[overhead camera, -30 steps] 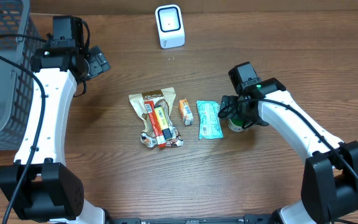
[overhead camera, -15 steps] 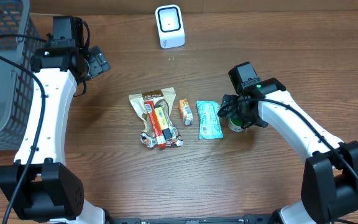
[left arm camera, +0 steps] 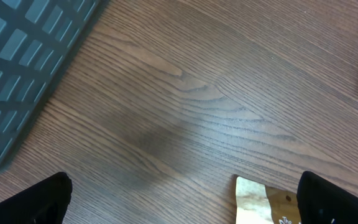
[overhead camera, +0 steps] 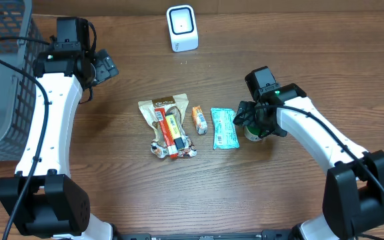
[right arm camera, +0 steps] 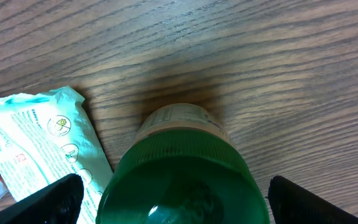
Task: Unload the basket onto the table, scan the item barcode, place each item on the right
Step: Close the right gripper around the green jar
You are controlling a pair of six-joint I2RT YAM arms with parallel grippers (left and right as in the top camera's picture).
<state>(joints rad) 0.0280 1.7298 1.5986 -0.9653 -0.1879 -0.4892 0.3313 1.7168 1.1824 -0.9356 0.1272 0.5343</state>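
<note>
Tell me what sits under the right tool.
A round green-lidded jar stands on the brown wooden table. Its lid covers most of the body, so no barcode shows.

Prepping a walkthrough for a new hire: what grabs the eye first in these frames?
The round green-capped bottle fills the right wrist view, standing just right of the teal snack packet, with the open right gripper straddling it. The white box-shaped barcode scanner stands at the far edge of the wooden table, in the middle.
</note>
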